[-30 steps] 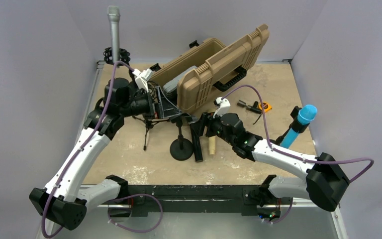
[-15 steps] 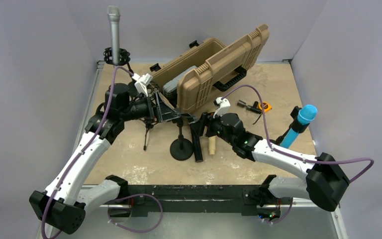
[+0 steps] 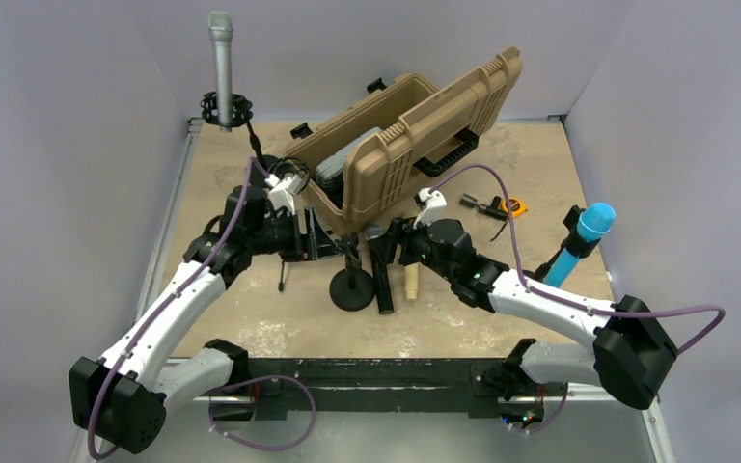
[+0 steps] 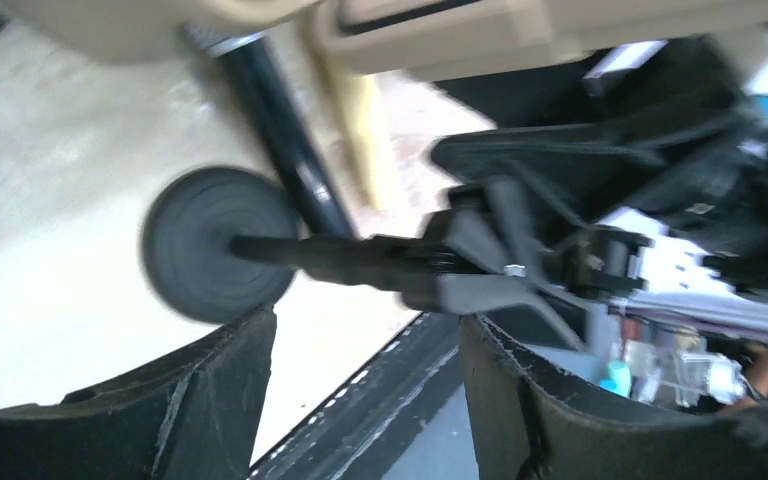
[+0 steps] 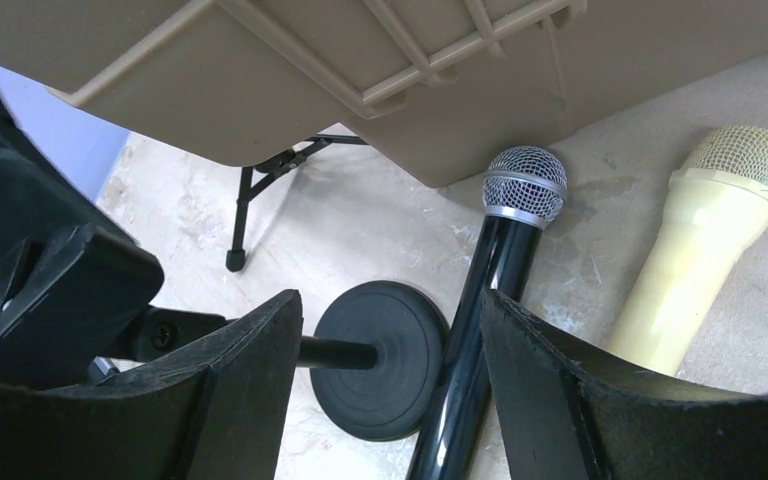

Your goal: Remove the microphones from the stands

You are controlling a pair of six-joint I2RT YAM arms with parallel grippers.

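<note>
Left pincer point(image 4: 365, 322) had dropped lower toward the stand point(image 4: 218, 243), fingers apart, the post showing between them; right pincer point(image 3: 393, 236), likewise apart, hovered near the stand's top.

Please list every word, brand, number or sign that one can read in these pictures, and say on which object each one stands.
No text can be read in any view.
Tan hard case: ribbed plastic, no label shows.
Black microphone, cream microphone: no brand mark on the sides in view.
Grey microphone, blue microphone: too small to tell.
Left wrist view: blurred, nothing legible.
</note>
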